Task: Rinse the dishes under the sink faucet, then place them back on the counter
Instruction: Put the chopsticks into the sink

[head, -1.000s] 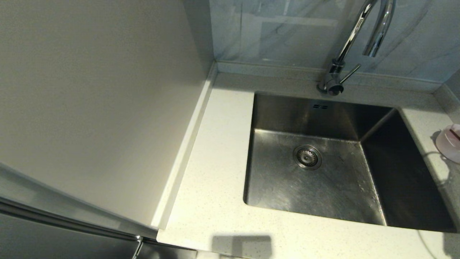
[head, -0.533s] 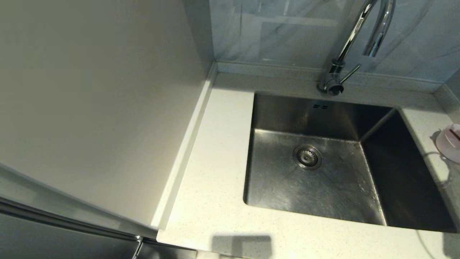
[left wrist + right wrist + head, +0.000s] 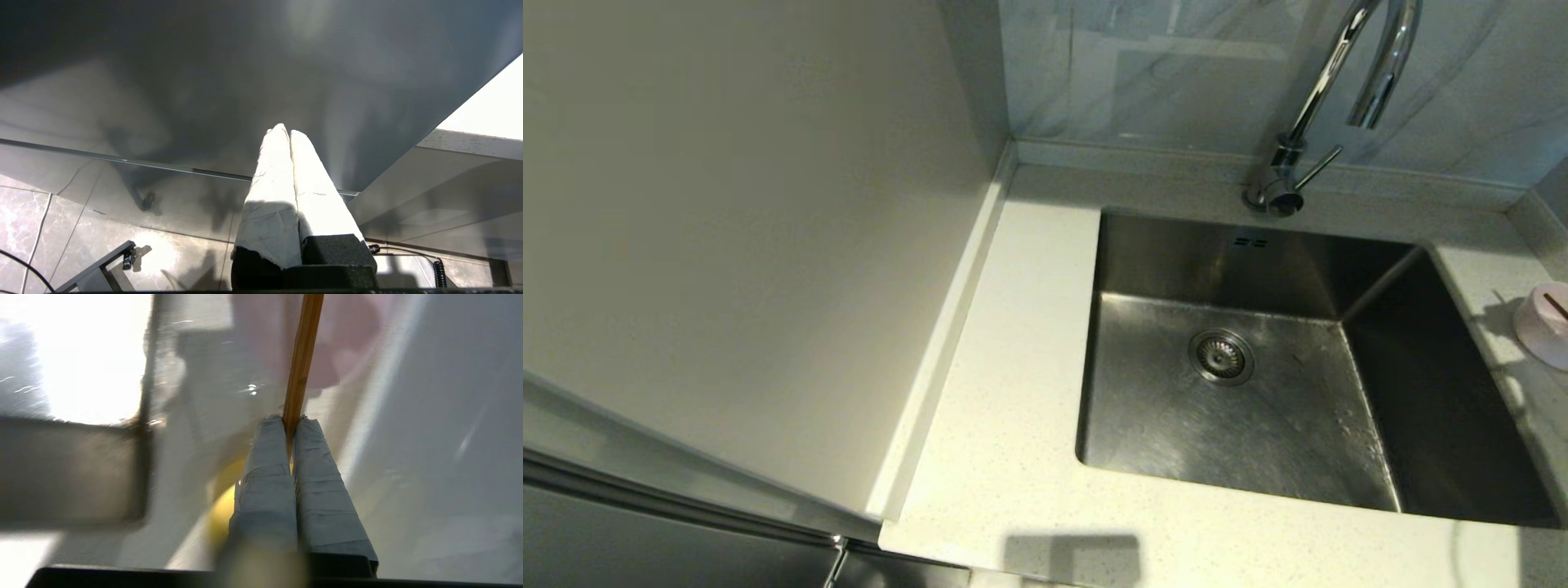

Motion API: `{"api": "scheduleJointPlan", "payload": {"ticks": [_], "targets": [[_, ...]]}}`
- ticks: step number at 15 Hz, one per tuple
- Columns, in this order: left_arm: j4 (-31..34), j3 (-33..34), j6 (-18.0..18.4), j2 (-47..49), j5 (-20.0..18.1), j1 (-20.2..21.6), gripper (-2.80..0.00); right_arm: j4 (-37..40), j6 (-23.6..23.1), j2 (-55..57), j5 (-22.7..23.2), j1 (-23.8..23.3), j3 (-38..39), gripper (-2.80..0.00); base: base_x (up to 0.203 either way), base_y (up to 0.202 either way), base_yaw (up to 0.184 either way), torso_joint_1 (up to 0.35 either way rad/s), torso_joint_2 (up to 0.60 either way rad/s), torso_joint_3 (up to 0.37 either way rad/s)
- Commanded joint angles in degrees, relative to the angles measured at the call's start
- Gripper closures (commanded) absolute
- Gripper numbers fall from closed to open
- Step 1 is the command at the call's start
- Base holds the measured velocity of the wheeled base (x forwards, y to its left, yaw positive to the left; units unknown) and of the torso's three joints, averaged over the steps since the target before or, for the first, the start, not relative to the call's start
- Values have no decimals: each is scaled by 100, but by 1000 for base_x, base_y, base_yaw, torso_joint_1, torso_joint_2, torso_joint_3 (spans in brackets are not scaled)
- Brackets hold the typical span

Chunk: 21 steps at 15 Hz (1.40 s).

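In the head view the chrome faucet (image 3: 1339, 73) arches over the steel sink (image 3: 1282, 433), and neither arm shows. The pale pink bowl (image 3: 1543, 327) stands on the speckled counter (image 3: 1013, 367) at the far right edge, with a thin dark stick across its rim. In the right wrist view my right gripper (image 3: 290, 420) is shut on a brown wooden chopstick (image 3: 302, 359) that points toward the blurred pink bowl (image 3: 347, 343). The yellow-green bowl (image 3: 222, 510) lies just beneath the fingers. My left gripper (image 3: 285, 130) is shut on nothing, parked low beside a dark cabinet front.
A round drain strainer (image 3: 1221, 356) sits in the sink floor. A smooth grey-white side panel (image 3: 752, 245) walls off the counter's left side. The faucet's thin lever (image 3: 1319, 167) sticks out at its base. Tiled floor (image 3: 81, 245) lies below the left gripper.
The shadows on the counter around the pink bowl have shifted and thinned. Sink, faucet and bowl stay where they were.
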Motion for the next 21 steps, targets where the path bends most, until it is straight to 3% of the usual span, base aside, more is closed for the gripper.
{"api": "scheduleJointPlan", "payload": {"ticks": [1, 4, 6, 8, 10, 15, 21], "targets": [[-2, 0, -2, -18, 6, 0, 0, 26, -30, -752, 115, 425, 504, 0, 0, 0, 0, 0, 0, 0], [-2, 0, -2, -18, 6, 0, 0, 24, 220, -1069, 183, 1367, 983, 0, 0, 0, 0, 0, 0, 0], [-2, 0, -2, -18, 6, 0, 0, 9, 785, -1114, -22, 2147, 1160, 0, 0, 0, 0, 0, 0, 0], [-2, 0, -2, -18, 6, 0, 0, -210, 1639, -879, -552, 2900, 1238, 0, 0, 0, 0, 0, 0, 0], [-2, 0, -2, -18, 6, 0, 0, -1208, 2071, -339, -883, 3086, 1279, 0, 0, 0, 0, 0, 0, 0], [7, 0, -2, -18, 6, 0, 0, -3464, 2208, 981, -1699, 3128, 1734, 0, 0, 0, 0, 0, 0, 0], [-2, 0, -2, -18, 6, 0, 0, -4150, 2073, 2022, -1946, 3090, 1811, 0, 0, 0, 0, 0, 0, 0]]}}
